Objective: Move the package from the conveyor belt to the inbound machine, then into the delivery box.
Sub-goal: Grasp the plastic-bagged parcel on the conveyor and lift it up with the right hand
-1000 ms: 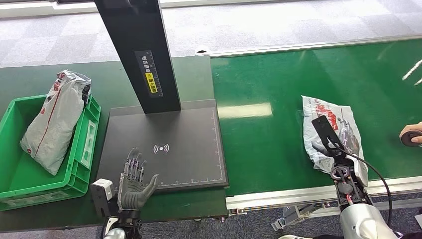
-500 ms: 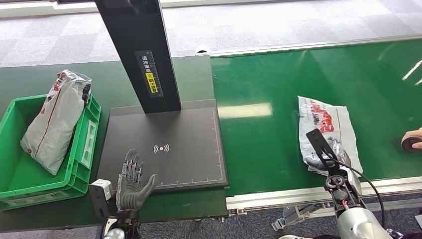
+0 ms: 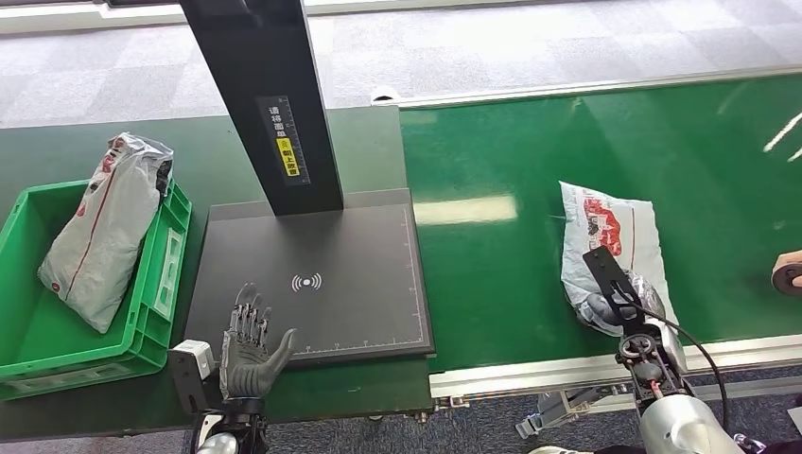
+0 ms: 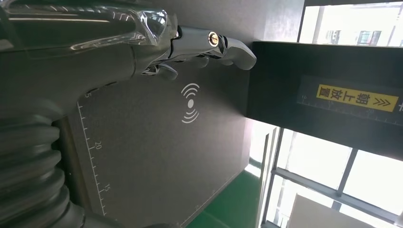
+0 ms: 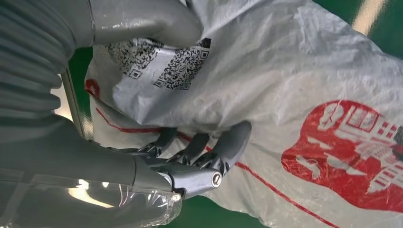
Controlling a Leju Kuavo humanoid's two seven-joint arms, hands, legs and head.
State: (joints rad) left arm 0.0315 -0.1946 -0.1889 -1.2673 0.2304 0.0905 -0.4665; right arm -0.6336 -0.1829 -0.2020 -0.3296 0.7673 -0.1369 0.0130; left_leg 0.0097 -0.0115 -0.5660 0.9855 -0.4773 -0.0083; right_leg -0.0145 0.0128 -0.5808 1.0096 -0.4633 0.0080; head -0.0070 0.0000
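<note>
Right hand (image 5: 190,156) gripping package (image 5: 294,95), barcode label (image 5: 166,61) under thumb, wrist view

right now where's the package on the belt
In the head view the package lies on the right of the green belt, its near end gripped by the right hand.

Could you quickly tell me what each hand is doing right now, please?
Left hand: open, empty, over the black scanner plate.
Right hand: gripping the grey plastic package with red print.

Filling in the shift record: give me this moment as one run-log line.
stage: pickup | right hand: grips package on conveyor belt | left hand: open over inbound machine | delivery box: holds another package
</note>
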